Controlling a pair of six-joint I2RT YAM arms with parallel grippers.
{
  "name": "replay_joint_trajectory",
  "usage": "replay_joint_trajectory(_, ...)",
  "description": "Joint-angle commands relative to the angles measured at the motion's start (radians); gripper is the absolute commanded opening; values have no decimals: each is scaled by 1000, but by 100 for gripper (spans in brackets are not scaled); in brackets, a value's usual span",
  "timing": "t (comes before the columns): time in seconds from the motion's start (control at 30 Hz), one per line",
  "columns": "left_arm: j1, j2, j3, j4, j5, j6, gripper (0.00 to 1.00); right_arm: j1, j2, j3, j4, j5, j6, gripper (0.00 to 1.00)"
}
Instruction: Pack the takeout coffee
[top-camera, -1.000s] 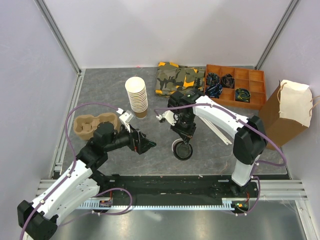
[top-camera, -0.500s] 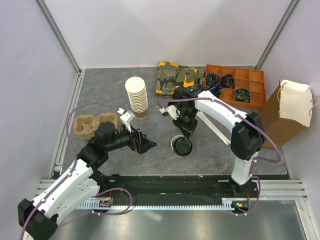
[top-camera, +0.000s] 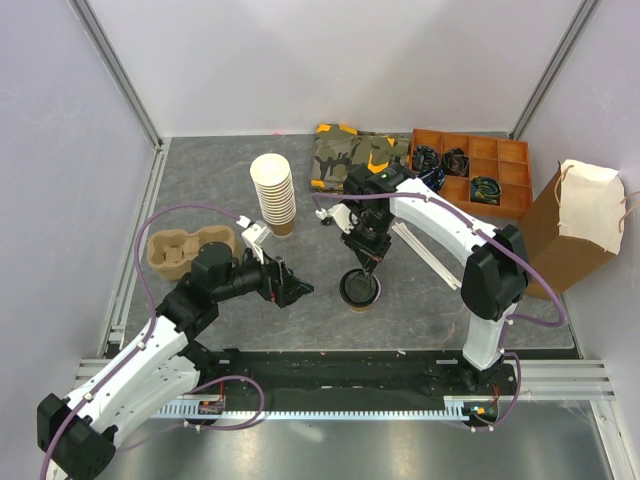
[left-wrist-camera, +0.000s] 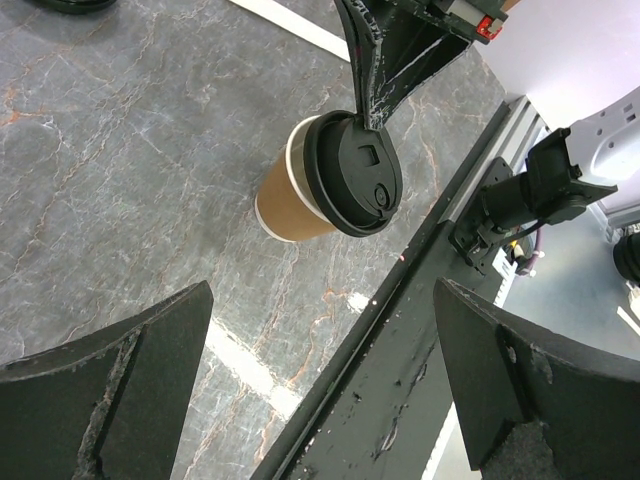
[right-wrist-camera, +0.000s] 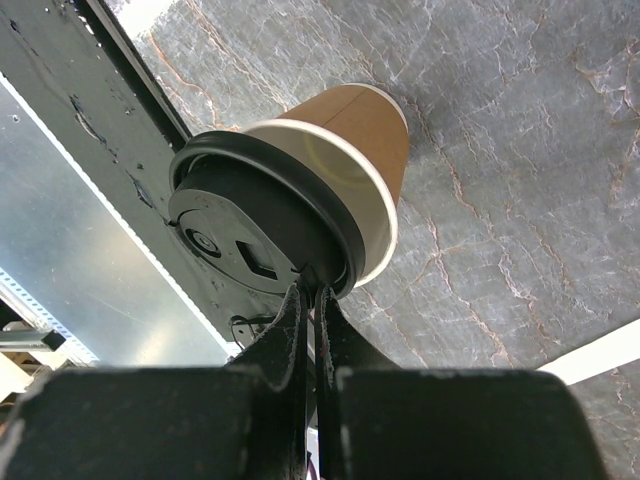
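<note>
**Coffee in the middle, right claw on its lid**

At the far left lies the cardboard cup carrier (top-camera: 185, 250). Next to it the left gripper (top-camera: 292, 289) hovers with its jaws spread wide. It holds nothing and faces the takeout coffee (top-camera: 360, 290) from near.

The coffee stands on the grey table (top-camera: 200, 180), in the middle between your two arms. The right gripper (top-camera: 363, 268) is clenched, and its tips lie against the rim of the black lid (left-wrist-camera: 360, 175). Whether they pinch that rim or only press on it, you cannot tell from here.

I judge the cup to be light, with a thin paper wall that dents under a hard squeeze. The lid sits loose and askew on the cup and may come off if you lift by it. Better take the brown wall just under the lid, gently.

At the far right the brown paper bag (top-camera: 575, 225) stands well apart.
</note>
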Motion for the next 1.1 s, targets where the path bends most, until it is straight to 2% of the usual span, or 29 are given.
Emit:
replay_joint_trajectory(0.0,4,1,23,45,-11,-25,99,2,10,7,-105,0,-8,0)
replay_joint_trajectory(0.67,4,24,20,62,-2,-33,99,-4,4,57,-107,-8,22,0)
replay_joint_trajectory(1.07,4,44,23,82,0,-38,99,-9,0,29,-107,3,17,0)
